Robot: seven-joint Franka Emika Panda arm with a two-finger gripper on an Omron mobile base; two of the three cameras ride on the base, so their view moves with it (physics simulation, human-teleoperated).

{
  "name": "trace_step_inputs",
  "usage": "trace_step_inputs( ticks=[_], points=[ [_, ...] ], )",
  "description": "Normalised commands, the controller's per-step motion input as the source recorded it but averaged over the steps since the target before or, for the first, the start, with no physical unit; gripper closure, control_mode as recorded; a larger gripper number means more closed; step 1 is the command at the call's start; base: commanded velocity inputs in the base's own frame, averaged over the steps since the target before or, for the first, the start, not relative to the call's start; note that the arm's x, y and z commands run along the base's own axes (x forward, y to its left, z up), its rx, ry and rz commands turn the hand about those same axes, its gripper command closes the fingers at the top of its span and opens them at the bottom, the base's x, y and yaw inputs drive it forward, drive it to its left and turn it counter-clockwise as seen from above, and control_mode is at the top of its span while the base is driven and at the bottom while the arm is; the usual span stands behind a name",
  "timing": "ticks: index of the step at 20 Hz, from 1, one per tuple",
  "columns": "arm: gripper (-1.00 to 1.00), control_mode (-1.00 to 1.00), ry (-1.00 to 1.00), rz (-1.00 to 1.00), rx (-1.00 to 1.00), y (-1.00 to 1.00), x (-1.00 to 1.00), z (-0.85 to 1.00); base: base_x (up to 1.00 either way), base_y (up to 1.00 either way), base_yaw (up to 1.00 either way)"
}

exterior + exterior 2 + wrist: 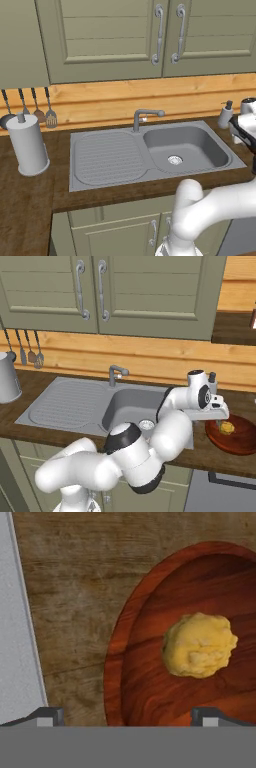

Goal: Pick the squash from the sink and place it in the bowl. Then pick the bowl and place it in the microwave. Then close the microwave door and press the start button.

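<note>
Sink sits sunk into the dark wood bench, ribbed drainboard on the left, basin with the round drain on the right, faucet behind. Paper towel roll stands well off to the left, utensils hanging above it. Soap dispenser near the basin's right corner. White arm curves across bottom right.

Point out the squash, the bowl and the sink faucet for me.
squash [200,644]: hand view, middle of its lumpy yellow top.
bowl [116,657]: hand view, on its left rim.
sink faucet [145,115]: left base view, on the curved spout.
</note>
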Motion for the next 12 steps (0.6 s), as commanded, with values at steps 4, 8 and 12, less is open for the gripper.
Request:
trace_step_inputs(
  ticks=[4, 8, 12],
  points=[
    [-1.00, -1.00, 0.04, 0.00, -0.02, 0.00, 0.00, -0.25, 0.00, 0.00, 0.00],
    [-1.00, -1.00, 0.04, 0.00, -0.01, -0.03, 0.00, -0.34, 0.00, 0.00, 0.00],
    [-1.00, -1.00, 0.02, 0.02, 0.00, -0.18, 0.00, -0.34, 0.00, 0.00, 0.00]
  ],
)
